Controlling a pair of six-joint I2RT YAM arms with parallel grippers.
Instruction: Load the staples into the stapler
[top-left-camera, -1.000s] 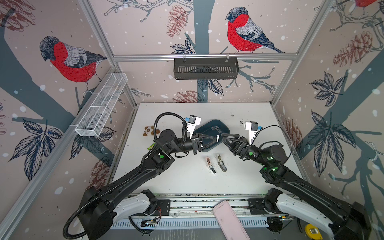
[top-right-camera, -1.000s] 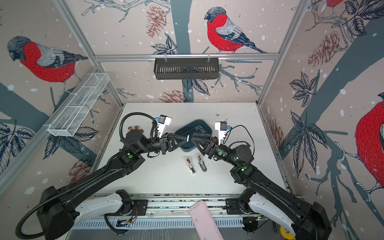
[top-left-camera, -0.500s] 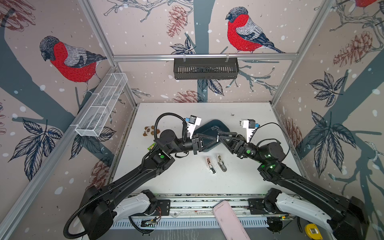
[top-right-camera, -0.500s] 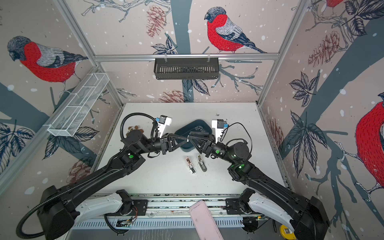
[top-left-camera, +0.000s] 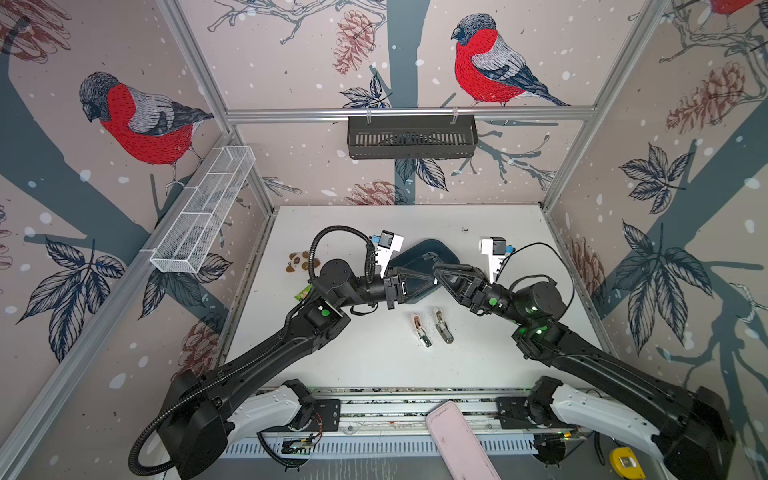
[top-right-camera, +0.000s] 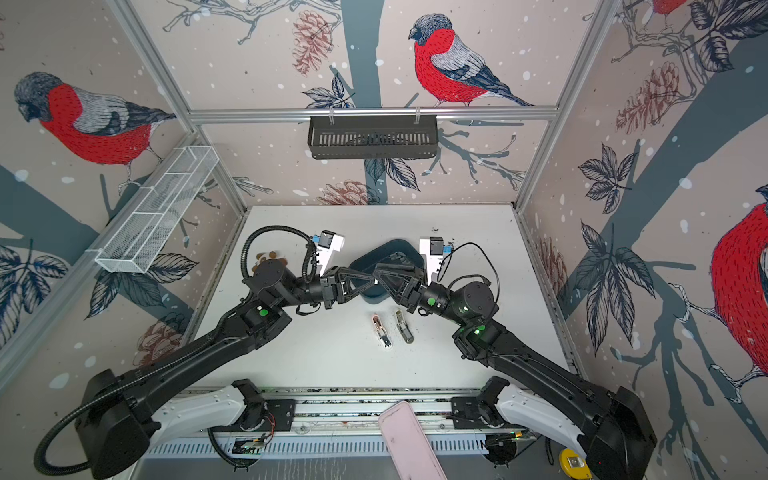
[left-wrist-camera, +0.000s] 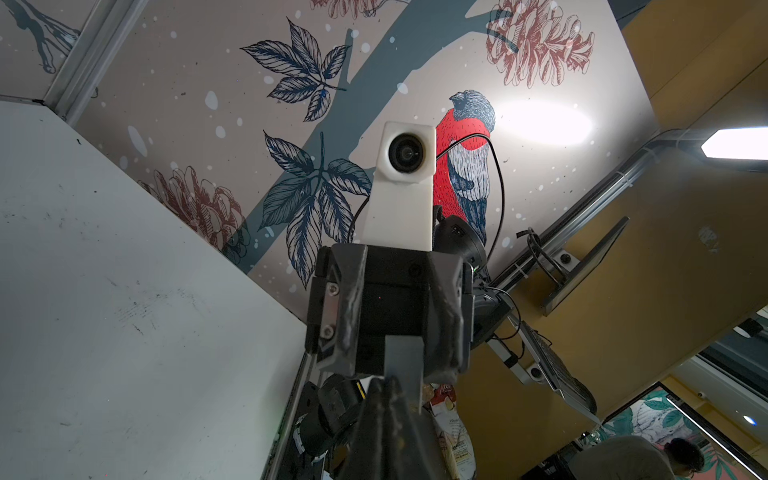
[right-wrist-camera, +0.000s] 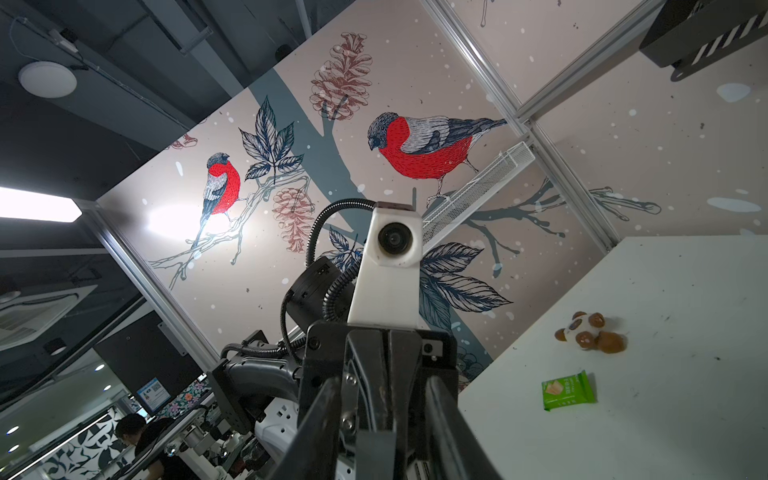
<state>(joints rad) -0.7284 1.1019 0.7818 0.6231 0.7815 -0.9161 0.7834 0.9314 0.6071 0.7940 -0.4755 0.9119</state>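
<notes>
My left gripper (top-left-camera: 434, 281) (left-wrist-camera: 384, 380) is shut, and a short flat grey strip (left-wrist-camera: 404, 363) that looks like the staples sticks out from its tips. It hangs over a dark tray (top-left-camera: 419, 252) in both top views. My right gripper (top-left-camera: 434, 267) (right-wrist-camera: 382, 382) meets it tip to tip. Its fingers (right-wrist-camera: 328, 411) stand open on either side of the grey strip (right-wrist-camera: 376, 453), with a gap on each side. Two mini staplers, a pinkish one (top-left-camera: 421, 330) and a grey one (top-left-camera: 443, 325), lie side by side on the white table, nearer the front than both grippers.
A panda toy (top-left-camera: 301, 262) and a green packet (right-wrist-camera: 567, 390) lie at the table's left. A black basket (top-left-camera: 411, 137) hangs on the back wall and a white wire basket (top-left-camera: 203, 208) on the left wall. A pink object (top-left-camera: 457, 440) lies past the front edge.
My right gripper has moved left to the left gripper's tips, and its fingers have drawn closer together. The left arm has stayed where it was, still shut.
</notes>
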